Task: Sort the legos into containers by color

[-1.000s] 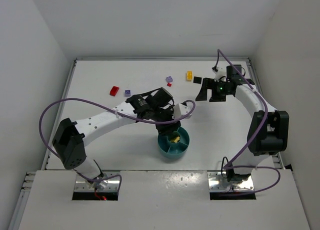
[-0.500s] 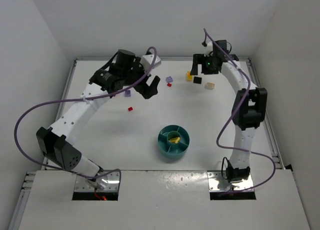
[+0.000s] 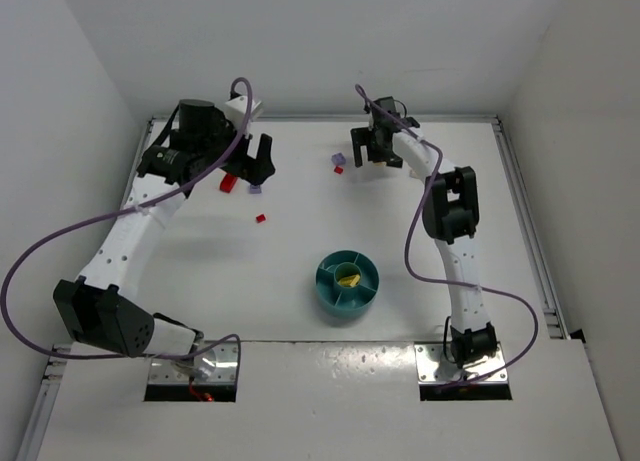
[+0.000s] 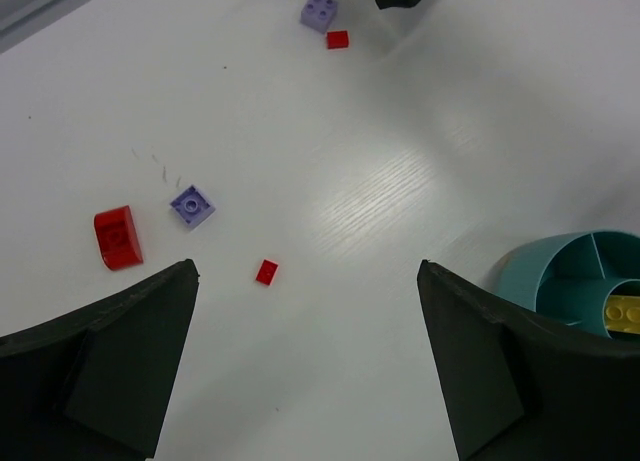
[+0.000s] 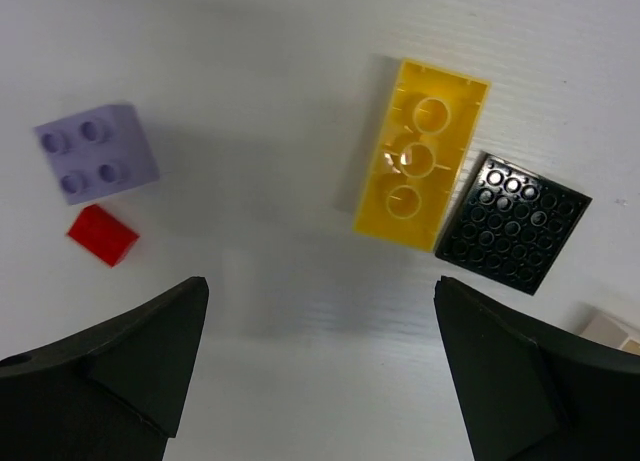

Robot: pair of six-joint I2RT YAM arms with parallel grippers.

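Currently right gripper (image 5: 320, 376) is wide open, empty; yellow oblong plastic brick (image 5: 420, 153) lies upper right of wrist view, touching black studded plate (image 5: 512, 224). Long sides should be pinched, plate avoided; left gripper (image 4: 310, 371) likewise spread, empty.

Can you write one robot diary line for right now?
left tool: open, empty | right tool: open, empty, over loose yellow brick, black plate | teal dish: holds sorted yellow brick

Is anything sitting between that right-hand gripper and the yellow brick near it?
Nothing visible does. The right gripper is open, and the yellow brick lies uncovered just ahead of it. A black plate lies close against the brick's corner, beside it rather than over it.
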